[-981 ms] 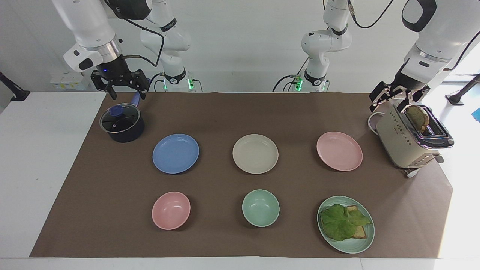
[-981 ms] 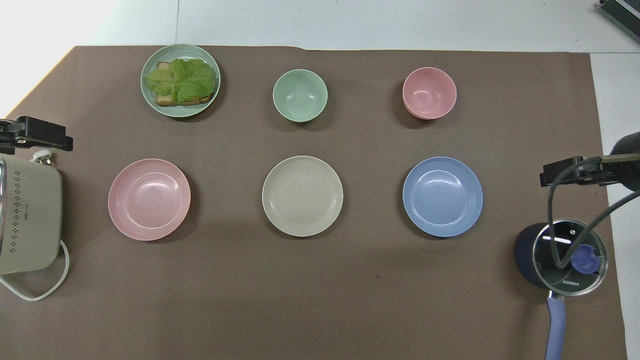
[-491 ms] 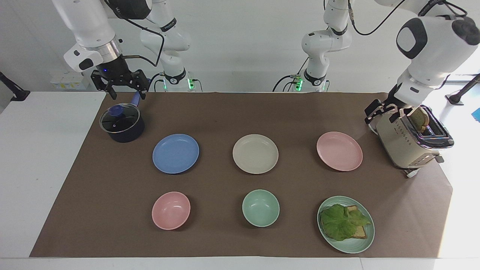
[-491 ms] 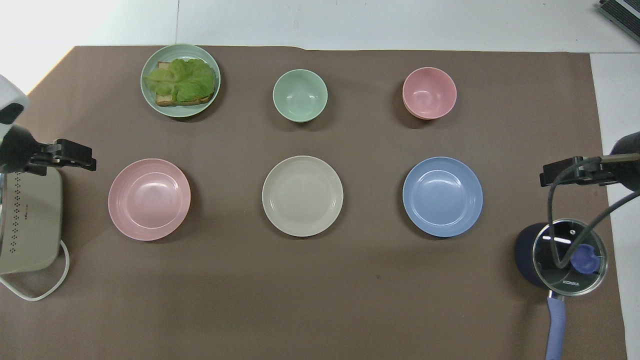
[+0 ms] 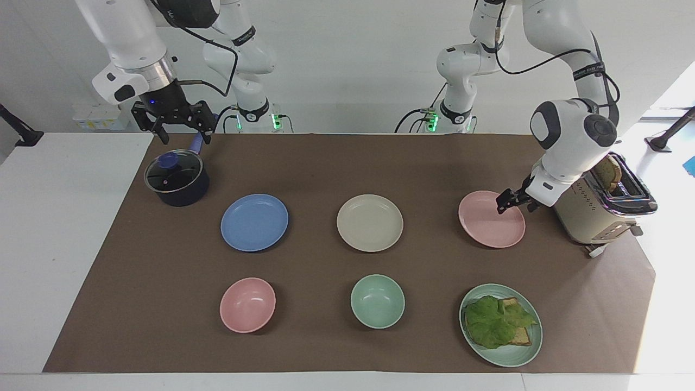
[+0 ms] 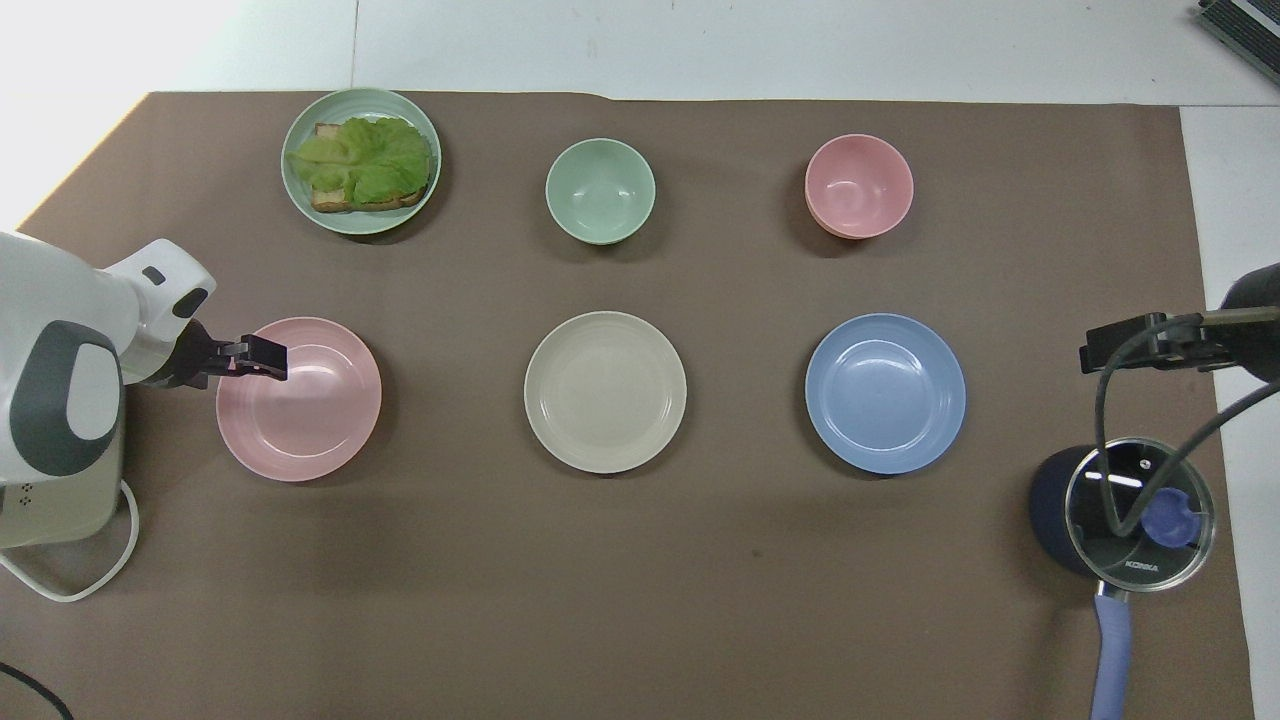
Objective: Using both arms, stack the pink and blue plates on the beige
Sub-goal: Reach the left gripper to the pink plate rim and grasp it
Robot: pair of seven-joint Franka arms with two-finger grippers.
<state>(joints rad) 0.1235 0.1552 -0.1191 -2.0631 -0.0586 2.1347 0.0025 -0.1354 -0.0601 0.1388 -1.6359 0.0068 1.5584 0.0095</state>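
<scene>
From the facing view, my left gripper hung over the pink plate at its toaster edge, jaws wide and empty. My right gripper waited spread above the pot.

From overhead, the beige plate lay between the pink plate and the blue plate, all apart.

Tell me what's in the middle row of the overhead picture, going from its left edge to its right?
Toaster → left gripper → pink plate → beige plate → blue plate → right gripper.
</scene>
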